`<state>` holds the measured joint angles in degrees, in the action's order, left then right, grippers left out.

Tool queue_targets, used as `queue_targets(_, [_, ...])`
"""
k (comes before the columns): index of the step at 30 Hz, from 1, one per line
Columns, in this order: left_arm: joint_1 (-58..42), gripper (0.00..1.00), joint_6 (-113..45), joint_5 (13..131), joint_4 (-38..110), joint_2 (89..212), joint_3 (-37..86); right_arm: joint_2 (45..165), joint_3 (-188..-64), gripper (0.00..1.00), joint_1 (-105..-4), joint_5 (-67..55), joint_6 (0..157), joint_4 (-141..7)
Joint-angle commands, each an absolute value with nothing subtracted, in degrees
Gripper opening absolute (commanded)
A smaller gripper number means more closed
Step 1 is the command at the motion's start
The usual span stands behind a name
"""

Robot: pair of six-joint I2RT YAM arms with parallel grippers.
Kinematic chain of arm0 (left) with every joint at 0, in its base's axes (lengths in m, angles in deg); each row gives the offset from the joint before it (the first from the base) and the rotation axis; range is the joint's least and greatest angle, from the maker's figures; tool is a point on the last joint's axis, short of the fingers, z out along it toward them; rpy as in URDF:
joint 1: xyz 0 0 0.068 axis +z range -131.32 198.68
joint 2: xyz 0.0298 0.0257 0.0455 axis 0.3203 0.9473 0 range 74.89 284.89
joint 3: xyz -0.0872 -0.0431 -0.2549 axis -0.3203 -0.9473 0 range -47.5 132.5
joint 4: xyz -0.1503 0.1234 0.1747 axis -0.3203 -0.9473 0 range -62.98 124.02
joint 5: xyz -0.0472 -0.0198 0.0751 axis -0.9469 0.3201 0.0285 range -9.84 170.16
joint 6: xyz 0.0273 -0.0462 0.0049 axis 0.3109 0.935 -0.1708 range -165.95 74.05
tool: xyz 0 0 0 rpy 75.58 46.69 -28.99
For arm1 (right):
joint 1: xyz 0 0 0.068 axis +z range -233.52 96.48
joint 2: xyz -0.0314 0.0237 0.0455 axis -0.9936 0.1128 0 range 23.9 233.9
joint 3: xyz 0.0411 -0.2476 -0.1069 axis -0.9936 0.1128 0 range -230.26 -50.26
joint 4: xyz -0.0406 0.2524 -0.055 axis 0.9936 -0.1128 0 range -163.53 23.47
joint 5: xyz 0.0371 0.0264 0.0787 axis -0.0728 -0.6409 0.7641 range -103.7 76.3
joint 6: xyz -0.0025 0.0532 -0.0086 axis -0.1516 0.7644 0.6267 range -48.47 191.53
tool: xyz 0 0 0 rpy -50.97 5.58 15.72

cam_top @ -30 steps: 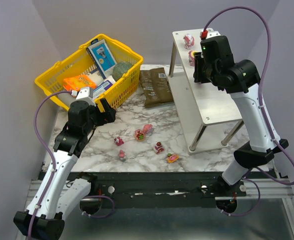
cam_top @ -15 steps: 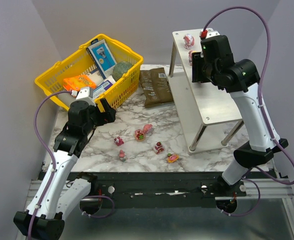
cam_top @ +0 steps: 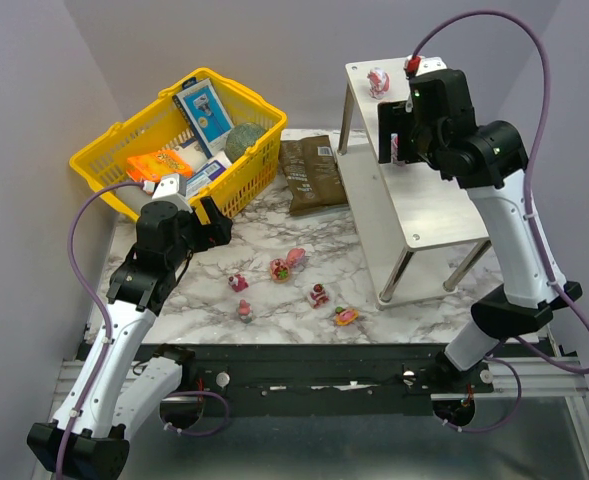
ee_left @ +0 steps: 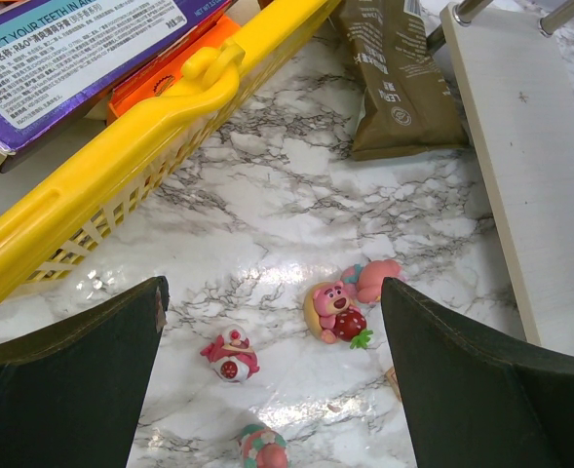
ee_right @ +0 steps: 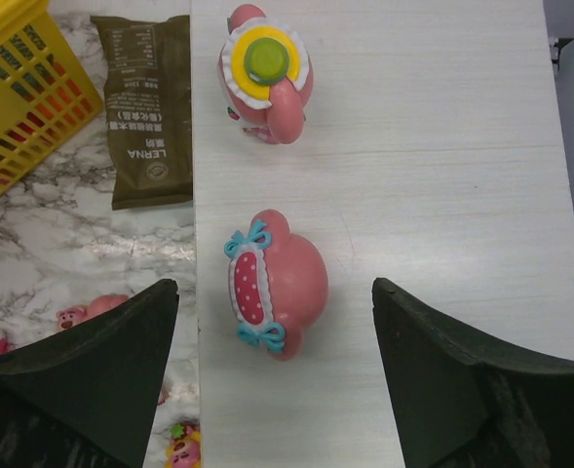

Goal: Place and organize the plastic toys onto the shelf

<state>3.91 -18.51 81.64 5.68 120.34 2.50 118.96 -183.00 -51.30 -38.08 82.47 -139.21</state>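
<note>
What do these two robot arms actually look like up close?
The left arm and right arm have white tube-like links joined by chunky black joints. A purple cable loops along each. The fingers are broad dark wedges. A red plug tops the right wrist.

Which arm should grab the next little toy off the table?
Left, probably. The left hand hangs open close above the toys on the table. The right hand is open up over the shelf, farther from them.

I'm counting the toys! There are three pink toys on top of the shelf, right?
Yes, three pink toys are on top of the shelf: one with a yellow cap, one with a dotted bow, one at the far end. The right wrist view shows the first two.
</note>
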Motion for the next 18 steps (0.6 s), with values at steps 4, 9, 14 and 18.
queue_targets(4, [3.6, 0.99, -19.0, 81.6, 6.9, 120.2, 3.3, 110.8, -180.0, 0.89, -51.6, -32.4, 79.7, -131.1])
queue_targets(9, [3.6, 0.99, -19.0, 81.4, 7.0, 120.4, 3.7, 103.8, -171.9, 0.89, -51.4, -23.1, 77.1, -123.4])
queue_targets(14, [3.6, 0.99, -18.9, 81.3, 7.0, 120.4, 3.8, 99.4, -164.7, 0.89, -50.0, -8.9, 74.2, -115.1])
queue_targets(18, [3.6, 0.99, -18.7, 81.3, 6.9, 120.2, 3.8, 96.6, -157.8, 0.89, -44.1, 2.8, 67.9, -110.6])
